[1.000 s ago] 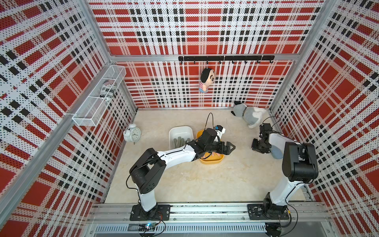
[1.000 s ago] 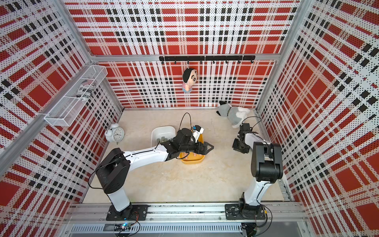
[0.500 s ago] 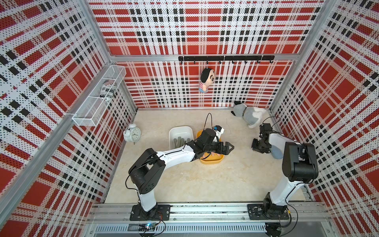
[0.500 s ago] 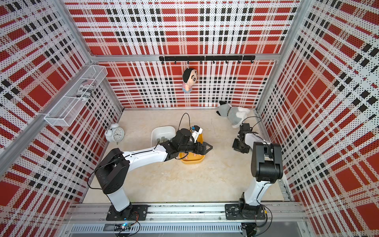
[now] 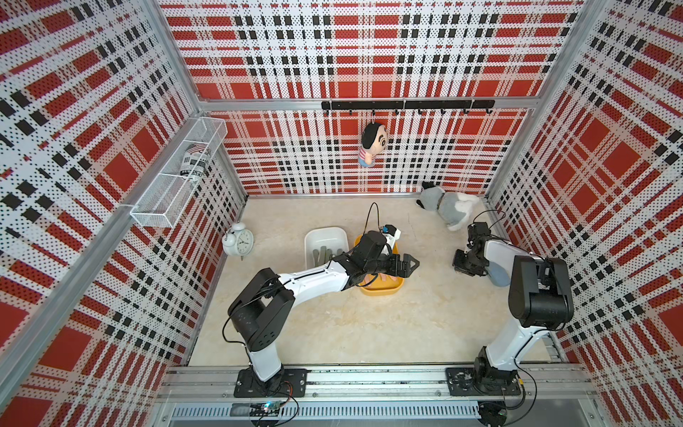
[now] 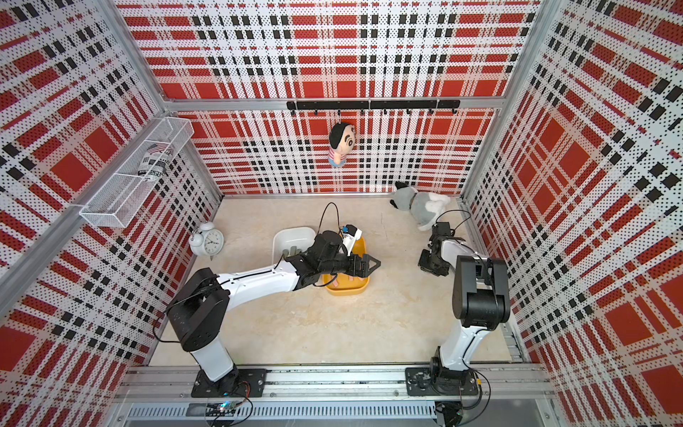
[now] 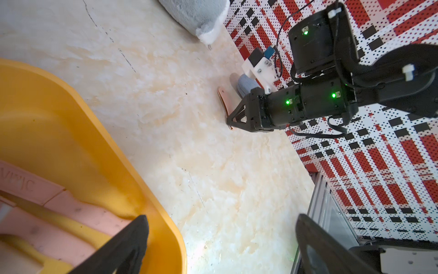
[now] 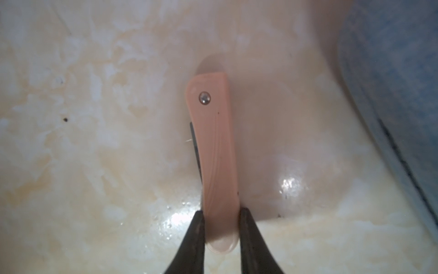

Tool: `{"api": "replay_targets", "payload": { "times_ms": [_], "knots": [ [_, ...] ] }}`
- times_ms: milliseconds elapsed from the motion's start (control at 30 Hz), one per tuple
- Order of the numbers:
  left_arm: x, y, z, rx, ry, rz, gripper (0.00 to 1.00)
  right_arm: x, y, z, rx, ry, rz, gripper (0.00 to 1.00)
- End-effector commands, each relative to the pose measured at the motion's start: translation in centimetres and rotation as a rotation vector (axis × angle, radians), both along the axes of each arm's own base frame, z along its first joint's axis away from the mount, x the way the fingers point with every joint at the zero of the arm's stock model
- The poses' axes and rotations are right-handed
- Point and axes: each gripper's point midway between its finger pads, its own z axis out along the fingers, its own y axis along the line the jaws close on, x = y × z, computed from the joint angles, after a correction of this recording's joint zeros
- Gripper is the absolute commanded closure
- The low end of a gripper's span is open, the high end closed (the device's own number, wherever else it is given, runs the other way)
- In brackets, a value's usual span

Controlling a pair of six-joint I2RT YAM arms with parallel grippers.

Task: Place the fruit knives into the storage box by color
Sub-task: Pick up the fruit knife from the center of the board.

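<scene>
The right end effector [image 8: 221,227] is clamped on one end of a pink knife [image 8: 213,142] lying on the worktop [image 8: 71,142]. A slow, straight lift should stop the knife pivoting. The left end effector [image 5: 405,264] hangs with its fingers apart over the yellow box [image 5: 380,291].

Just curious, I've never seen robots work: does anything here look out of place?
One pink knife is off by the right wall, far from the yellow box holding other pink knives. The right gripper is pinching its end.

Alarm clock [image 5: 239,242], plush dog [image 5: 451,207], hanging doll [image 5: 372,145], wire basket [image 5: 159,201], black hook rail [image 5: 406,104].
</scene>
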Motion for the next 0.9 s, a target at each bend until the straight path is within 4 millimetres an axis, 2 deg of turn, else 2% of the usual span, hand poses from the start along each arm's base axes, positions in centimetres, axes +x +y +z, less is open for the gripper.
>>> {"api": "replay_targets", "payload": {
  "times_ms": [0, 367, 867],
  "knots": [
    [0.1, 0.3, 1.3, -0.021, -0.03, 0.007, 0.02, 0.1, 0.8, 1.1, 0.006, -0.017, 0.026, 0.77],
    [0.3, 0.8, 1.3, -0.019, -0.03, 0.019, 0.02, 0.5, 1.9, 1.9, 0.003, -0.024, 0.058, 0.78],
    [0.6, 1.6, 1.0, -0.013, -0.025, 0.035, 0.02, 0.7, 5.3, 2.4, 0.006, -0.018, 0.139, 0.78]
  ]
}}
